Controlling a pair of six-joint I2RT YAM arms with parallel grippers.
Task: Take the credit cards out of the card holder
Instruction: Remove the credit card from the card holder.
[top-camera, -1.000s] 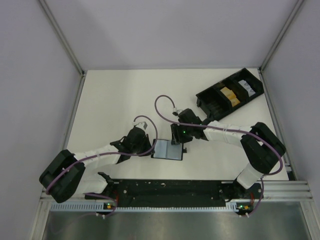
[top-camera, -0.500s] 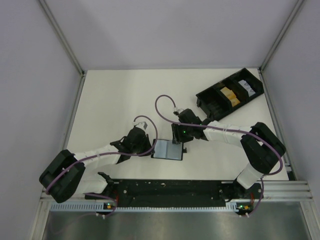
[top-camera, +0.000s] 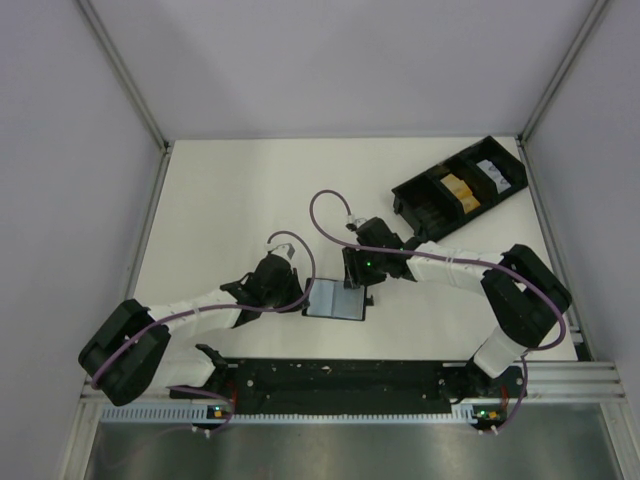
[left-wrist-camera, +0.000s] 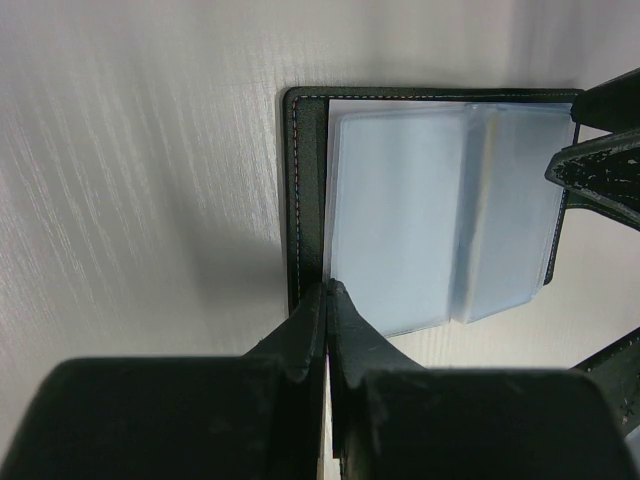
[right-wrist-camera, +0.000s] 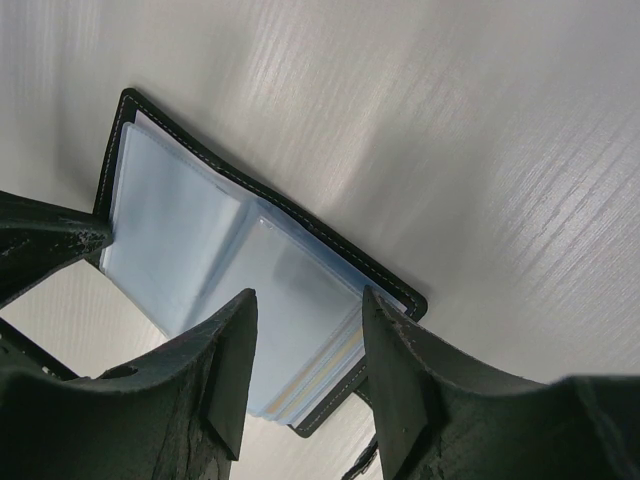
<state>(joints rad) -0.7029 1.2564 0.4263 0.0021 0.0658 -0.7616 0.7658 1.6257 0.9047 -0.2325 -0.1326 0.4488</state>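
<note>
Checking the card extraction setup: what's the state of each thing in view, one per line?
card holder: open flat on the table, clear sleeves facing up.
credit cards: inside the sleeves, only edges showing.
left pincer: shut, tips at the holder's black border.
right pincer: open, fingers at the right-hand sleeve's outer edge.
black tray: far right, orange-yellow item in one compartment.

Soft, even light from above; we get a crisp overhead view and softer close-ups.

Overhead, we find the matte white table (top-camera: 220, 200) bright and evenly lit, with only faint shadows. In the wrist views, the small black folding card holder with glossy blue-grey sleeves (left-wrist-camera: 440, 210) carries a pale sheen, and a soft grey shadow falls on the table beside it. The left gripper (left-wrist-camera: 328, 292) and right gripper (right-wrist-camera: 307, 300) loom dark in the near field, seemingly out of focus.
</note>
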